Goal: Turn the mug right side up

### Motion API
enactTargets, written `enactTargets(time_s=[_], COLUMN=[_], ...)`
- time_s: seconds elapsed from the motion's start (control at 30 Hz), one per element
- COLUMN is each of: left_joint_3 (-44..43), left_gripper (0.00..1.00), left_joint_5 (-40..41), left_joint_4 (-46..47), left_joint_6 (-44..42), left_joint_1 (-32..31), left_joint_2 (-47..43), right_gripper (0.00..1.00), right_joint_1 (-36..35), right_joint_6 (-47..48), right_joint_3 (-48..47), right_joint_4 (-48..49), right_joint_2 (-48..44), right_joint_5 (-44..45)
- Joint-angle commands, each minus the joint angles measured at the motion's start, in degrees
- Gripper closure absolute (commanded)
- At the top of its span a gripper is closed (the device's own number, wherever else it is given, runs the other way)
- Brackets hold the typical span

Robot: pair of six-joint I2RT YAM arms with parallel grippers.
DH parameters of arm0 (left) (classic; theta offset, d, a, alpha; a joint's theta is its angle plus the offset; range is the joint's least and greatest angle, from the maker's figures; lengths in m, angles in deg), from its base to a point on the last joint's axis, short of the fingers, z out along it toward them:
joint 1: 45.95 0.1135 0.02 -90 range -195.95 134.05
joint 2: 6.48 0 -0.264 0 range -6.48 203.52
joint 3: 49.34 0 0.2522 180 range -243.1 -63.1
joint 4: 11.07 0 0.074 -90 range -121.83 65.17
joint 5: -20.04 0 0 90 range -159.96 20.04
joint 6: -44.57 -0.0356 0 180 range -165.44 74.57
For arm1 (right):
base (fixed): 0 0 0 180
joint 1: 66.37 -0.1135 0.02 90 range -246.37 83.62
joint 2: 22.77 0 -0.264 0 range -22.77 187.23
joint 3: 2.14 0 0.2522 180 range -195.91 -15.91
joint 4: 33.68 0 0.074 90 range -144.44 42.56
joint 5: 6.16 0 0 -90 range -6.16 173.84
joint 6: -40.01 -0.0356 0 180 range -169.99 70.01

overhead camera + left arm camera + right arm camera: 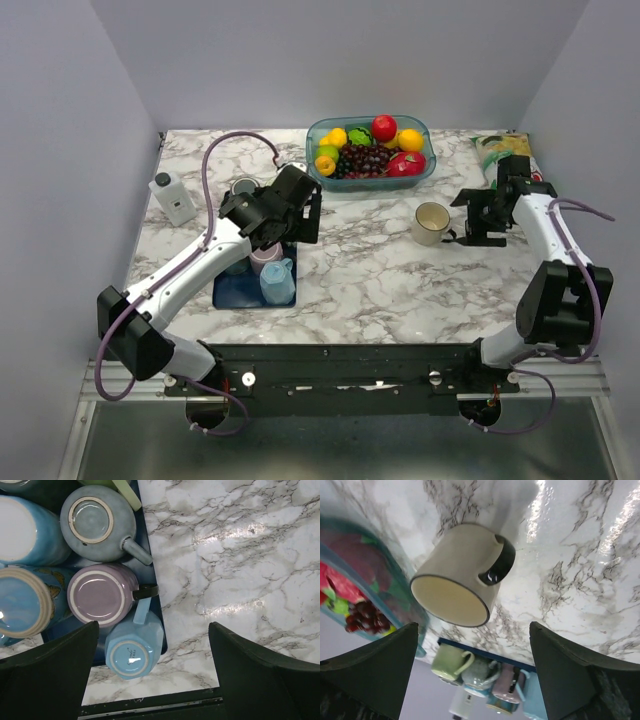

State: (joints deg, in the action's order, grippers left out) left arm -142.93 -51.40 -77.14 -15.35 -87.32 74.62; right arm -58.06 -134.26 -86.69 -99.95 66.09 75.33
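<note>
Nearest, a light blue mug (278,282) bottom-up on the blue tray (225,295) among other flipped mugs, and above them the left gripper (152,650), spread wide with nothing in it. Further off, out on the marble table (380,280), the cream mug (431,222), looking right way up with its mouth to the top, and just beside it the right gripper (458,217), also wide apart and holding nothing. Best to pull those fingers (370,665) back slow and straight, staying off the dark handle (496,565) so as not to tip it toward the fruit bowl (425,168) behind
</note>
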Motion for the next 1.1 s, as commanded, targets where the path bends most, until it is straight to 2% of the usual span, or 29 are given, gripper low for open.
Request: enactTargets(time_s=[0.0,0.2,0.33,0.47,0.57,0.63,0.73,0.93,1.0,1.07], left_joint_3=[2.22,5.47,7.76,8.38,9.17,9.17,11.18,15.22,16.81,20.41], left_gripper=[0.01,0.01,0.03,0.04,0.04,0.02,0.01,0.01,0.01,0.01], left_joint_5=[4.2,0.95,-1.69,-0.73,-0.46,-1.5,-8.26,-8.03,-5.74,-6.87], left_joint_4=[0.11,0.89,1.86,1.69,1.78,1.25,3.26,4.41,4.5,7.38], left_joint_6=[0.33,-2.57,-4.6,-2.84,-2.31,-3.36,-5.38,-8.02,-8.03,-8.29], left_joint_1=[0.49,1.11,1.11,2.51,5.41,10.67,19.36,22.9,25.01,28.51], left_joint_2=[-3.58,-4.55,-3.85,-3.58,-4.28,-5.94,-9.54,-12.1,-12.89,-15.61], right_gripper=[0.02,0.03,0.09,0.12,0.12,0.11,0.11,0.11,0.11,0.11], right_joint_1=[-3.56,-8.05,-8.32,-12.26,-13.23,-13.24,-13.33,-13.24,-13.24,-13.24], right_joint_6=[9.73,25.8,37.04,43.04,46.56,48.4,49.81,50.96,51.4,52.54], right_joint_3=[2.58,6.62,12.41,17.69,20.59,21.3,22.35,22.53,22.18,21.48], right_joint_4=[3.37,11.09,18.05,24.11,27.2,27.02,26.32,24.56,23.95,23.42], right_joint_2=[-4.47,-12.73,-18.36,-24.69,-28.21,-29.61,-31.11,-29.8,-28.57,-27.95], right_joint_5=[3.93,4.13,-5.08,-9.32,-12.31,-13.63,-13.55,-14.51,-15.13,-16.62])
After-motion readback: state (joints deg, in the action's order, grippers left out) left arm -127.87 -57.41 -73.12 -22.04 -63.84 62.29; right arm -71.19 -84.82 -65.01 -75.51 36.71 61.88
